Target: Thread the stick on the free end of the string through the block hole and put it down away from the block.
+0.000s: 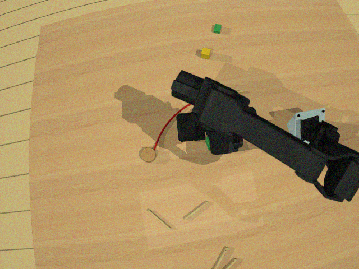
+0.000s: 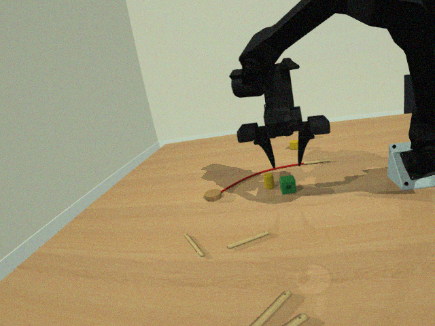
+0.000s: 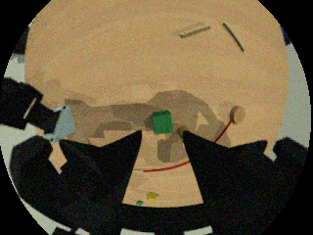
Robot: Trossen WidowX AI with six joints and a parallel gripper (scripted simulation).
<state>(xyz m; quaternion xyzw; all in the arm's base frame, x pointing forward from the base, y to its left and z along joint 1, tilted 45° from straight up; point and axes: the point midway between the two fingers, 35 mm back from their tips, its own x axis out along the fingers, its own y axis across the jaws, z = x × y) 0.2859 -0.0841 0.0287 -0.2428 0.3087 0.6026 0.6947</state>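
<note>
Arm (image 1: 269, 135) (image 2: 291, 38), bent over table (image 1: 101, 202) (image 2: 140, 274) (image 3: 147, 64); claw (image 1: 217, 114) (image 2: 286, 166) (image 3: 162, 133) downward, partly spread, nothing pinched. Stick (image 1: 241, 91) (image 2: 319, 161) (image 3: 138, 169), exterior view: far right of green block (image 1: 208, 143) (image 2: 287, 185) (image 3: 162, 122), long axis left-right, free end right.

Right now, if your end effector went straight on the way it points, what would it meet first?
Probably the green block, below the end effector, though depth is hard to judge.
</note>
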